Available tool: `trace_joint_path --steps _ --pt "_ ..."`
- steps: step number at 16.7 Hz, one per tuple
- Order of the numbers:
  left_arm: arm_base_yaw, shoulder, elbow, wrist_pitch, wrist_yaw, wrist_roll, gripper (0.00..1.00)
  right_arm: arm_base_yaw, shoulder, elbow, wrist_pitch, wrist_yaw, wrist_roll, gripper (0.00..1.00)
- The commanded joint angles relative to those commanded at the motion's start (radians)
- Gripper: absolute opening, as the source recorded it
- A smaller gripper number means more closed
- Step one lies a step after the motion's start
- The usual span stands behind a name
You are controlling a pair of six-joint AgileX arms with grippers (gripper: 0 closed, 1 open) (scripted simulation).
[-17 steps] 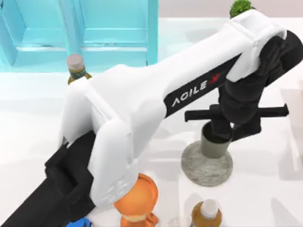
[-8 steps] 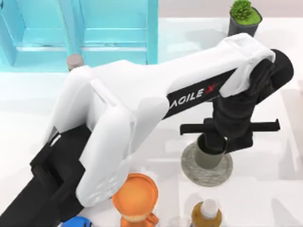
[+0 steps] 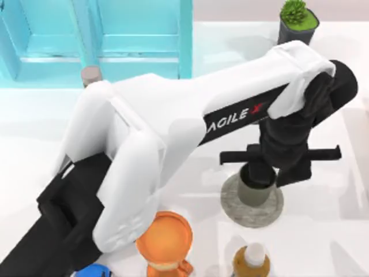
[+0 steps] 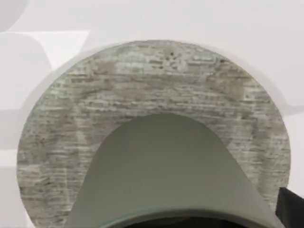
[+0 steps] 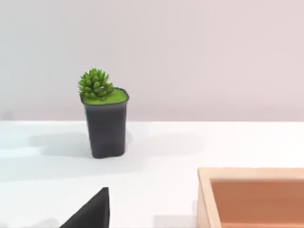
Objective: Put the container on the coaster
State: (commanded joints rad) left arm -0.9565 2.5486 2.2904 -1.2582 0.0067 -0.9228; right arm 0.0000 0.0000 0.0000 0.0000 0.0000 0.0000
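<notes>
White table [image 3: 323, 242], teal cabinet [image 3: 138, 34] at the far edge. Placement step in hand: container [image 3: 253, 193] upright over the coaster [image 3: 230, 205], apparently seated on it, slightly toward the coaster's far side. Left gripper [image 3: 260, 173] directly above the coaster, seemingly clamped on the container; contact partly hidden. Next: part the fingers, lift straight up without tipping. Orange mug [image 3: 167, 239] near the coaster. Right arm parked.
</notes>
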Motion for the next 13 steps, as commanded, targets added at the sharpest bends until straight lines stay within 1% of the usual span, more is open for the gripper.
trace_joint_path --steps 7,8,13 --pt "0.0 0.0 0.0 0.0 0.0 0.0 0.98 0.0 0.0 0.0 0.0 0.0 0.0 1.0" --pt "0.0 0.0 0.0 0.0 0.0 0.0 1.0 0.0 0.0 0.0 0.0 0.0 0.0 1.0" --pt "0.0 0.0 0.0 0.0 0.0 0.0 1.0 0.0 0.0 0.0 0.0 0.0 0.0 1.0"
